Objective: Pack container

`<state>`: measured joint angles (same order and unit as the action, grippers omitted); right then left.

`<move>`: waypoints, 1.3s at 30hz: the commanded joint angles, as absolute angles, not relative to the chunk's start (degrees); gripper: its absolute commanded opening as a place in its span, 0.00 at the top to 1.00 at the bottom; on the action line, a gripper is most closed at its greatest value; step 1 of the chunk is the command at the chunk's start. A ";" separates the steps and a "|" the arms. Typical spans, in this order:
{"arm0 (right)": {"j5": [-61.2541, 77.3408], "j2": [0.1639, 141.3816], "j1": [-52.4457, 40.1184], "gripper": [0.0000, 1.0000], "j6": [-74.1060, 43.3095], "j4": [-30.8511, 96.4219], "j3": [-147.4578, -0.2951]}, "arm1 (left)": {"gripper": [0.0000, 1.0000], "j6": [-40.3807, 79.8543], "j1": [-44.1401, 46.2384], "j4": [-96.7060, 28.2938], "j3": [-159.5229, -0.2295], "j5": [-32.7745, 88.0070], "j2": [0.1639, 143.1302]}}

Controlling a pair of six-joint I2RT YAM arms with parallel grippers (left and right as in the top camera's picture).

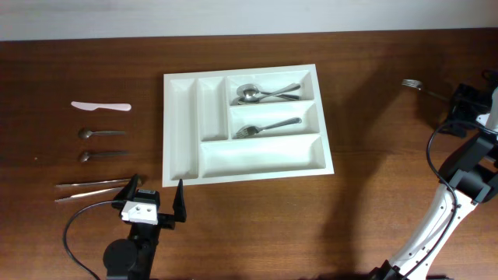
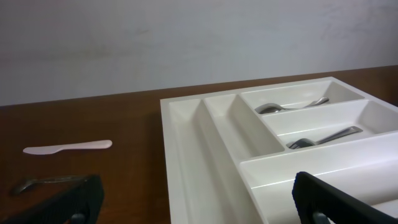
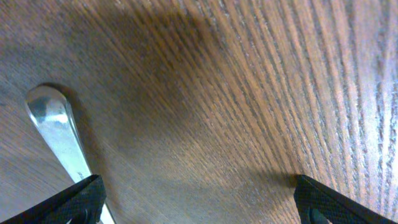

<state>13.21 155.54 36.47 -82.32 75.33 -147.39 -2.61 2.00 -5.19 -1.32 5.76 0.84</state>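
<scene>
The white cutlery tray point(image 1: 180, 167) lies mid-table, also in the left wrist view point(image 2: 186, 155). Its top crosswise compartment holds two spoons point(image 1: 261, 93), the middle one a fork point(image 1: 268, 126). My left gripper point(image 1: 158, 185) is open and empty, just in front of the tray's front left corner point(image 2: 199, 205). My right gripper point(image 1: 467, 99) is at the far right, open, low over the table point(image 3: 202, 208). A metal fork point(image 1: 420, 86) lies just to its left. The handle end point(image 3: 53, 124) shows beside the left finger, not gripped.
Left of the tray lie a pink plastic knife point(image 1: 101, 106), two small spoons point(image 1: 101, 134) point(image 1: 101, 155) and a pair of long metal sticks point(image 1: 93, 187). The knife point(image 2: 68, 147) also shows in the left wrist view. The table's back edge meets a pale wall.
</scene>
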 commanded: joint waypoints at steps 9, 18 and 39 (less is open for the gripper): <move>13.56 157.23 36.25 0.01 -54.28 69.89 -167.17 | 0.01 -3.09 1.69 -5.39 -1.10 5.56 0.34; 9.39 157.23 34.72 0.01 -31.62 66.70 -170.43 | 0.01 -3.09 1.69 -5.39 -1.10 5.56 0.34; 9.82 158.52 27.92 0.11 2.11 60.38 -169.64 | 0.01 -3.09 1.69 -5.39 -1.10 5.56 0.36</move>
